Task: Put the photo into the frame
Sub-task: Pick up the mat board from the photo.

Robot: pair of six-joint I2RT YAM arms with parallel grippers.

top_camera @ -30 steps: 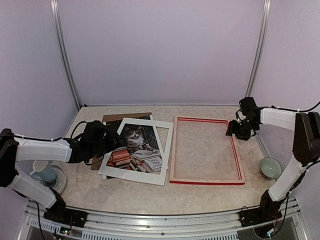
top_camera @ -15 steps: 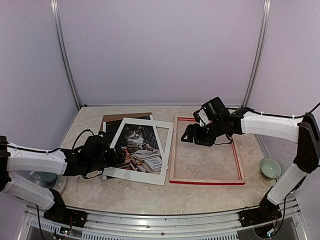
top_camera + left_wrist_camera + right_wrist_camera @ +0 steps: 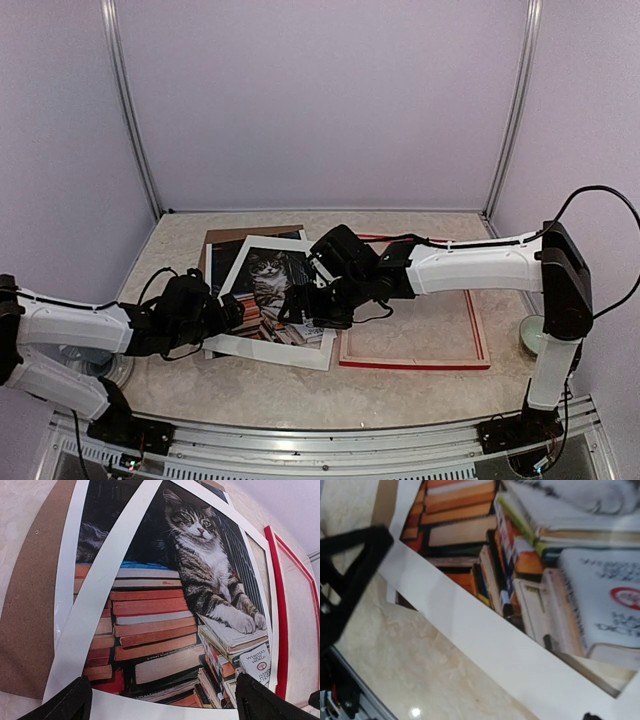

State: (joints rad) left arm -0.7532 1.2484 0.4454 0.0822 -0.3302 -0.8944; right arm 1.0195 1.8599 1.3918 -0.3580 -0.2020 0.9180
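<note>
The photo (image 3: 268, 284) of a tabby cat on stacked books lies face up left of centre, with a white mat border (image 3: 300, 350) skewed over it. To its right the red frame (image 3: 410, 364) lies flat, and nothing lies inside it. My left gripper (image 3: 222, 314) is open at the photo's left edge. In the left wrist view its gripper (image 3: 162, 706) straddles the mat's near strip (image 3: 150, 707) over the photo (image 3: 165, 605), beside the frame (image 3: 280, 605). My right gripper (image 3: 298, 306) reaches across the frame, open, low over the photo's (image 3: 545, 570) near right corner and the mat (image 3: 520, 650).
A brown backing board (image 3: 225, 239) lies under the photo and shows at its left (image 3: 30, 605). A green bowl (image 3: 535, 336) stands at the right, partly behind the right arm. The table's near edge rail shows in the right wrist view at the lower left.
The right arm has swept from the frame's far right corner leftward across the frame to the photo, and its jaws have widened. The left gripper has shifted slightly nearer along the photo's left edge.
</note>
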